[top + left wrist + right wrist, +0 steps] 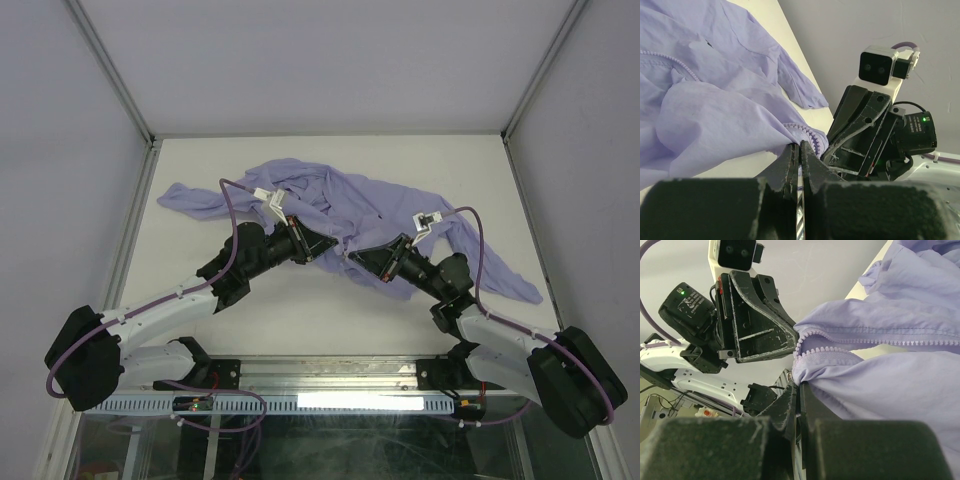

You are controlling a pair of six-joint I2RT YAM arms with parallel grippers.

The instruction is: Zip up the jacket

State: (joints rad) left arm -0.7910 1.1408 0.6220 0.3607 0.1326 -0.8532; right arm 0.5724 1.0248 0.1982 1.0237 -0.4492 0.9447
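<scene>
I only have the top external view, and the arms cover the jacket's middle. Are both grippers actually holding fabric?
Observer: Yes. Left wrist view: the left gripper is shut on a jacket edge lined with zipper teeth.
Operator: And the right?
Observer: The right gripper is shut on a fold just below a teeth row.
Operator: Teeth joined there?
Observer: No, the right wrist view shows two separate rows by the grippers.
</scene>
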